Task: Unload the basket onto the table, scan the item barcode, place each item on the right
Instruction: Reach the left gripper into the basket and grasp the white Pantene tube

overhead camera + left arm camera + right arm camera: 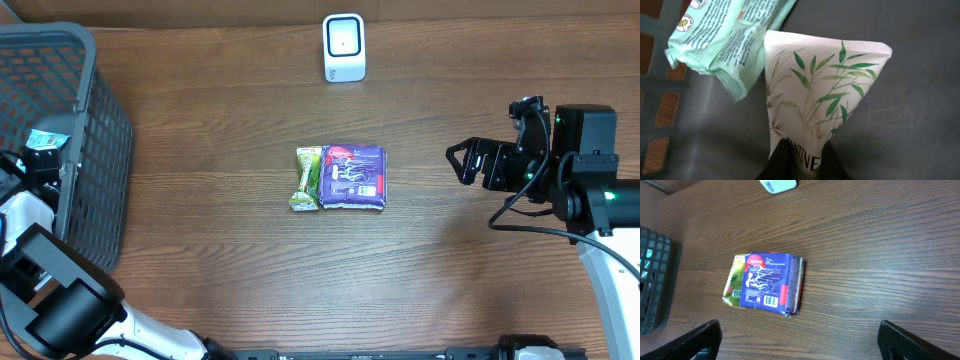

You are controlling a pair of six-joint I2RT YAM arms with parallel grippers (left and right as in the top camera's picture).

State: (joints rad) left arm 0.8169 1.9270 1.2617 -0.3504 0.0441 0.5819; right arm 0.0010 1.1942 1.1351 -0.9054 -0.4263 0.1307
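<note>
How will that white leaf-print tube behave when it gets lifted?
Probably bendy: the tube has a flat crimped end and soft-looking walls, so it may flex or sag. Its smooth skin could slip, since the left hand pinches it only near one end. It seems unlikely to roll, being flattened.

On the wooden table [200,230], a purple pack [353,177] and green packet [306,180] are laid touching at centre; a scanner [343,47] is stood at 12 o'clock, a basket [100,150] at 9.
</note>
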